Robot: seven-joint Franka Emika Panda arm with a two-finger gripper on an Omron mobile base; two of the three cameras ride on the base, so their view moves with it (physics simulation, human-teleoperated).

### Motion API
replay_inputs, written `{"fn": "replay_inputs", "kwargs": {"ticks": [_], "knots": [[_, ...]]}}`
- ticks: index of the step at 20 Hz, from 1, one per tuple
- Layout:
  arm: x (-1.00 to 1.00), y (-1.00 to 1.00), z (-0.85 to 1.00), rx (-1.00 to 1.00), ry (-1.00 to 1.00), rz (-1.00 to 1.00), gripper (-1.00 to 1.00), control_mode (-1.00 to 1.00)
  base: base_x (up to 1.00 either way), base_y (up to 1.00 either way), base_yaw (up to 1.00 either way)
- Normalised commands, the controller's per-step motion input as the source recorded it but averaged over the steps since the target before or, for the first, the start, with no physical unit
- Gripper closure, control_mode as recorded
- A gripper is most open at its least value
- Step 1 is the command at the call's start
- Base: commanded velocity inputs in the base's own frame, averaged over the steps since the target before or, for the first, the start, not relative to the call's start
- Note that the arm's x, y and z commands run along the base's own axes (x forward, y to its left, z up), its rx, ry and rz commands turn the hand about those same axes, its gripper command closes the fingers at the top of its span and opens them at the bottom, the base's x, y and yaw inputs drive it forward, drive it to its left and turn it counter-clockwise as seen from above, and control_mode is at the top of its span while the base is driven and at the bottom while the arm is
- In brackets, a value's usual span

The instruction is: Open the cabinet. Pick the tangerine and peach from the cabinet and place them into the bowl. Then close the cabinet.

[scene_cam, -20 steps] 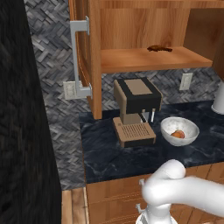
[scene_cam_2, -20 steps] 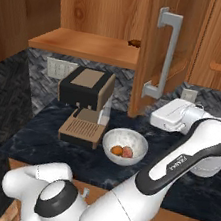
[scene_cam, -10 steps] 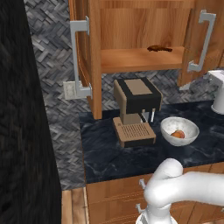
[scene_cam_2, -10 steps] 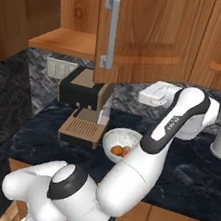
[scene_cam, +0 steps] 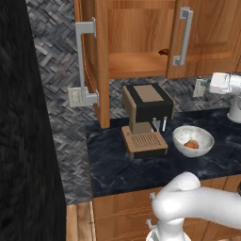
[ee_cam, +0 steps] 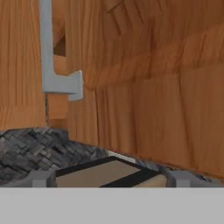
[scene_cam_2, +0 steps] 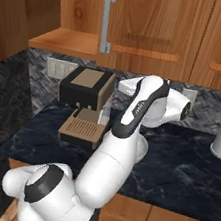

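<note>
Wooden cabinet (ee_cam: 144, 87) door just ahead | gripper (ee_cam: 109, 179) wide apart, empty

There are no words, numbers, labels or signs to read here. The cabinet (scene_cam: 141, 37) doors are plain wood, the brown coffee machine (scene_cam: 146, 120) has no name on it, and the bowl (scene_cam: 193, 140) is plain too.

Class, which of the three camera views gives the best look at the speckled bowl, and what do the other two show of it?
The left base view: the whole bowl sits unobstructed on the dark counter, right of the coffee machine, with orange fruit visible inside. In the right base view the arm hides nearly all of it. The hand view faces the cabinet door and handle instead.
</note>
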Motion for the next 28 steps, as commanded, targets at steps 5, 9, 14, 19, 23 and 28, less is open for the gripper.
{"fn": "replay_inputs", "kwargs": {"ticks": [5,9,14,19,23,28], "knots": [[0.83,0.84,0.01,-0.02,-0.14,-0.73,-1.0,-1.0,0.0,0.0,0.0],[0.97,0.76,0.0,-0.01,0.0,-0.7,-1.0,-1.0,0.0,0.0,0.0],[1.0,0.4,0.0,-0.01,0.09,-0.47,-1.0,-1.0,0.0,0.0,0.0],[-0.66,0.49,0.08,0.0,0.15,-0.03,-1.0,-1.0,0.0,0.0,0.0],[-1.0,0.34,0.7,0.05,0.08,0.0,-1.0,-1.0,0.0,0.0,0.0],[-1.0,0.11,1.0,0.14,0.05,-0.01,-1.0,-1.0,0.0,0.0,0.0]]}}
